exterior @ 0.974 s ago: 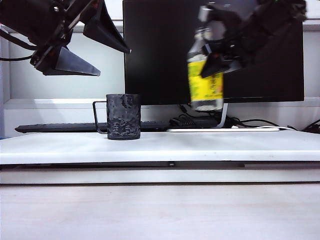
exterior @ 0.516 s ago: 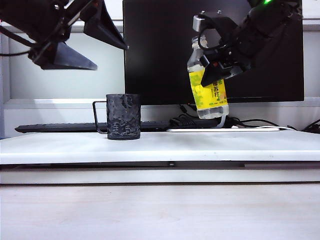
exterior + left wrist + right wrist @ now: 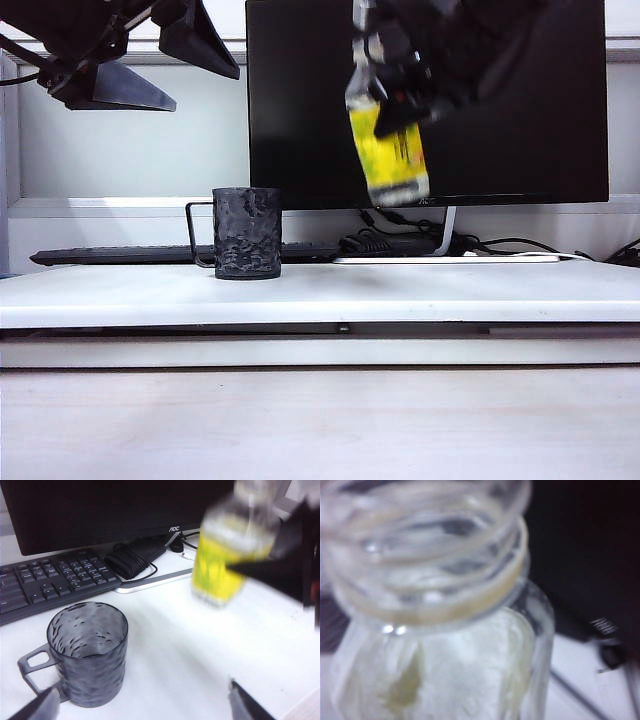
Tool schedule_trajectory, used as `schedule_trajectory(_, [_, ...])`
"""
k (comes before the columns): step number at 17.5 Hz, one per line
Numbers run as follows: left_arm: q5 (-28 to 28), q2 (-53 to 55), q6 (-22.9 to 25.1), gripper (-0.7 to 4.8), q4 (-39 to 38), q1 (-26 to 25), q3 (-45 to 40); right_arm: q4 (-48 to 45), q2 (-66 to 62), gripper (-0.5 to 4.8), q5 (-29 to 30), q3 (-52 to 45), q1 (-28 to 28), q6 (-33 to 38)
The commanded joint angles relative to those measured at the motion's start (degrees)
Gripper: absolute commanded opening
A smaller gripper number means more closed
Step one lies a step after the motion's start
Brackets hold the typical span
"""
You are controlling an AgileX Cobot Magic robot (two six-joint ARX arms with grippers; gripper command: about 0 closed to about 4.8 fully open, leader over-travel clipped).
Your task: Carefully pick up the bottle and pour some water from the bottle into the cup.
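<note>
Carrying: small clear plastic bottle with the yellow label [image 3: 388,145], aloft in front of the black monitor [image 3: 300,100], clear of the white desk [image 3: 400,290]; blurred in the exterior view.
Grip: your right gripper [image 3: 405,85] is clamped on the bottle's upper body.
Long axis: near upright, neck leaning slightly toward the cup side.
Key relation: dark mottled cylindrical cup with the plastic handle [image 3: 247,233] stands lower and to the left of the bottle, well apart; you likely need to bring the mouth over the rim before tipping.
Nearer arm: right; your left gripper [image 3: 160,65] hangs spread wide and empty, above and left of the cup.
Left wrist view: cup interior [image 3: 88,630], apparently empty; black keyboard [image 3: 45,580] behind.
Right wrist view: only the capless neck [image 3: 427,555], close up; water level unreadable.
</note>
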State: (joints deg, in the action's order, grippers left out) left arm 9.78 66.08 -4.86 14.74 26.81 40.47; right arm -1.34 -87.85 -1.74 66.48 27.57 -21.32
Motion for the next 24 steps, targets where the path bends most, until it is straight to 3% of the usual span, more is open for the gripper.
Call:
schedule_trajectory(1, [-0.13,-0.26,0.17,4.79,0.52,-0.11,0.20,1.75,-0.81,1.44,-1.38,3.67,0.13,-0.46])
schedule_trajectory(4, [-0.11,-0.31,0.17,4.79,-0.87,-0.13,0.20,5.38,-3.08,1.44,-4.00,6.51,1.86,-3.28])
schedule_trajectory(9, [-0.09,-0.44,0.22,4.79,-2.58,-0.11,0.20,5.40,-5.11,1.44,-5.29,6.75,6.10,-6.75])
schedule_trajectory(16, [0.13,-0.57,0.35,4.79,-3.67,-0.09,0.20,5.60,-6.54,1.44,-11.74,6.82,8.17,-12.87])
schedule_trajectory(24, [3.15,-0.74,0.35,4.79,-4.02,-0.02,0.20,10.01,-18.69,1.44,-11.63,22.38,8.37,-15.04])
